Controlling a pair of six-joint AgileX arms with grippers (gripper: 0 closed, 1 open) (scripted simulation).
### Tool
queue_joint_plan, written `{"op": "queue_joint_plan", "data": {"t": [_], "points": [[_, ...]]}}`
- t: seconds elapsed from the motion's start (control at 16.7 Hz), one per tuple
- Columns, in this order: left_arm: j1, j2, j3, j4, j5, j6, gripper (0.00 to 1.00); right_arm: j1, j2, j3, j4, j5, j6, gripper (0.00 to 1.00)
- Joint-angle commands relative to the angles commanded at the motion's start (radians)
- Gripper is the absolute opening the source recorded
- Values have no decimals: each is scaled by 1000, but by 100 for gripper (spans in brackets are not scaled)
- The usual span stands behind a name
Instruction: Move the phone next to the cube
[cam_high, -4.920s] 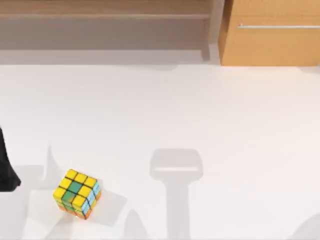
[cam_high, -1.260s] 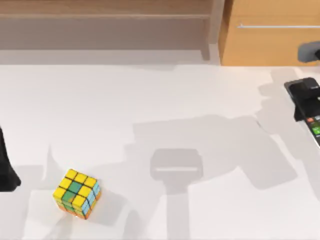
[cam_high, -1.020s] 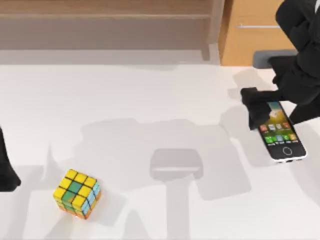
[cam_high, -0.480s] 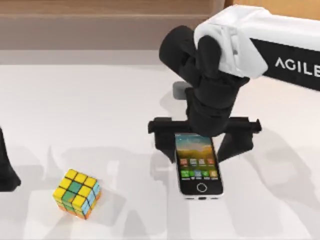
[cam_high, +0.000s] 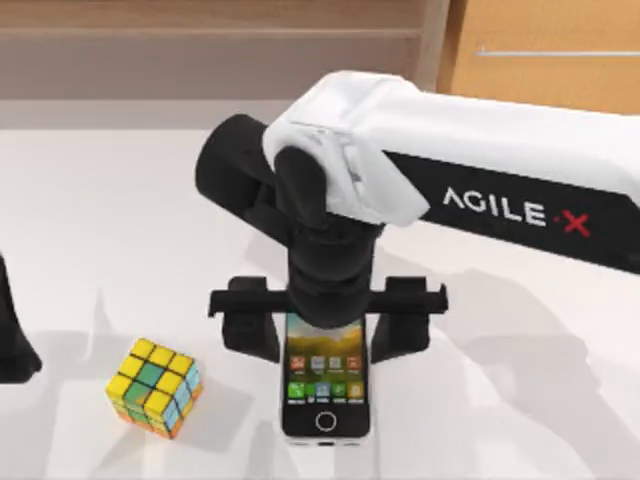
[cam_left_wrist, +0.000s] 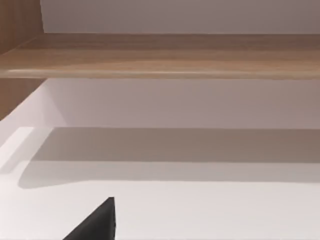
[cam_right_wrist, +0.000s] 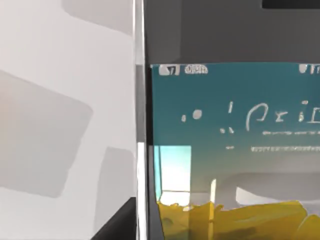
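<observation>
The cube (cam_high: 155, 388), with yellow and green stickers on top, sits on the white table (cam_high: 120, 220) near the front left. The phone (cam_high: 325, 392), screen lit and facing up, is just right of the cube with a small gap between them. My right gripper (cam_high: 325, 340) is shut on the phone, one black finger (cam_high: 250, 325) on each long side. In the right wrist view the phone's screen (cam_right_wrist: 225, 150) and white edge (cam_right_wrist: 140, 150) are very close. My left arm (cam_high: 10, 335) is parked at the table's left edge.
A low wooden shelf (cam_high: 210, 30) runs along the back, and the left wrist view also shows the shelf (cam_left_wrist: 160, 55). A wooden cabinet (cam_high: 540, 90) with a metal handle stands at the back right. Open table lies to the right of the phone.
My right arm came in from the right with the phone and carried it left and toward the front, ending beside the cube. The cube and left arm have not moved.
</observation>
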Motion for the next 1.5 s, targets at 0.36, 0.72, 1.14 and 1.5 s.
{"op": "queue_joint_plan", "data": {"t": [0.36, 0.72, 1.14, 1.5], "points": [[0, 0, 0, 0, 0, 0, 100, 20, 7, 12, 4, 21, 25, 0], [0, 0, 0, 0, 0, 0, 100, 16, 5, 6, 16, 8, 28, 0], [0, 0, 0, 0, 0, 0, 100, 26, 4, -21, 82, -54, 33, 0], [0, 0, 0, 0, 0, 0, 100, 26, 8, -59, 147, -70, 34, 0]]}}
